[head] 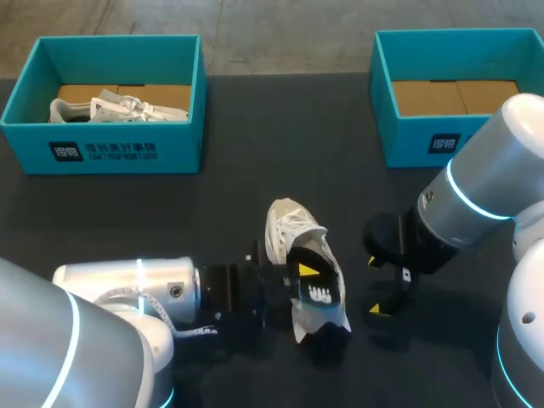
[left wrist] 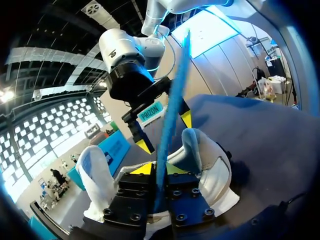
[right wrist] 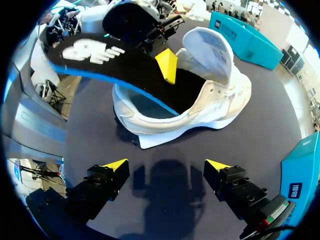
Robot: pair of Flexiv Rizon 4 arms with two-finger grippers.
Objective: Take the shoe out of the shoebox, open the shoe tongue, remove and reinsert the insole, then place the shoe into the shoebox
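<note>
Closest to the robot, at about seven o'clock on the table [head: 255, 195], the left gripper [left wrist: 157, 169] comes in low from the side and is clamped on the insole [head: 319, 293]. In the left wrist view its two yellow tips press the thin blue edge from either side. That flat pinch suits a floppy sheet: it keeps the free end raised and lets the insole be slid along the shoe's length. One end of the insole appears to sit inside the shoe's mouth while the rest sticks out towards the robot, so I judge this to be mid-removal or mid-reinsertion; which one I cannot tell.

Just beyond stands the white shoe [head: 289, 229], upright on its sole near the table's middle, toe towards twelve o'clock. Its tongue [right wrist: 210, 47] is pulled up and forward, leaving the opening wide for the insole.

At three o'clock from the shoe hangs the right gripper [head: 374, 286], fingers apart and holding nothing, near but not touching. It is probably kept there to steady the shoe.

Farthest off, at ten o'clock, is the left shoebox [head: 102, 153] with a second shoe [head: 119, 108] in it. At two o'clock is the right shoebox [head: 425, 140], showing only its cardboard floor.
</note>
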